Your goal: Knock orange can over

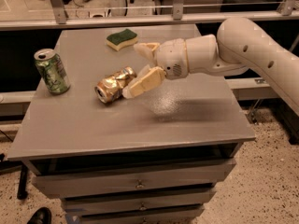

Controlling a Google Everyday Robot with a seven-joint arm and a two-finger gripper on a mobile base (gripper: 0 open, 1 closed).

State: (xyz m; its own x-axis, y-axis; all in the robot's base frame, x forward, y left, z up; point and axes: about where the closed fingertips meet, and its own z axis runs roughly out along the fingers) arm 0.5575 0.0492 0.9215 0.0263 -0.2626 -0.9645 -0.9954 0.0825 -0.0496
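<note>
The orange can [112, 84] lies on its side in the middle of the grey table [140, 120], its silver top pointing to the front left. My gripper [143, 66] is just to the right of the can, coming in from the right on a cream arm. Its fingers are spread apart, one finger [145, 81] low against the can's right end and the other finger [146, 49] higher and behind. The gripper holds nothing.
A green can [52, 71] stands upright near the table's left edge. A green and yellow sponge [122, 38] lies at the back of the table. A glass railing runs behind the table. Drawers sit below the tabletop.
</note>
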